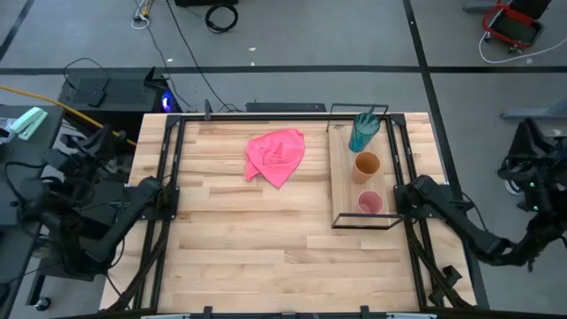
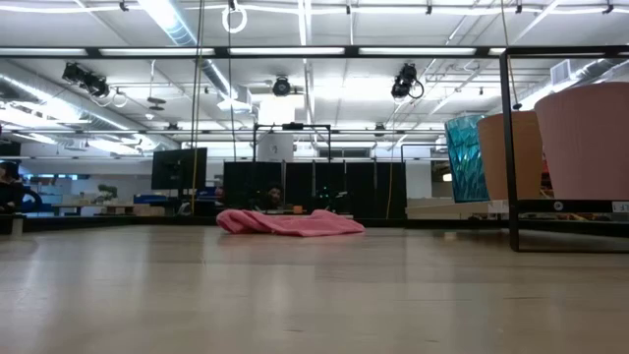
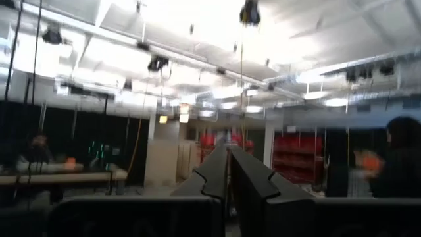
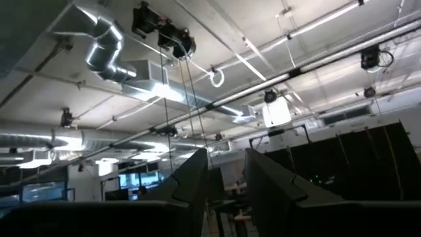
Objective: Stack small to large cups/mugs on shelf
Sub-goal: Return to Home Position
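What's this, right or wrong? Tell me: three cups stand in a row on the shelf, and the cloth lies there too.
Wrong on the cloth: the high view shows it on the table, off the shelf. The teal cup, orange cup and pink cup do stand there in a row.

Pink cup (image 1: 369,203), orng cup (image 1: 366,165), teal cup (image 1: 362,133)

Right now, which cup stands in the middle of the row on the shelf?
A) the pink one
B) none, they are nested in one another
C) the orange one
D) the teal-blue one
C: the high view shows the orange cup standing apart on the shelf, between the teal-blue cup and the pink cup.
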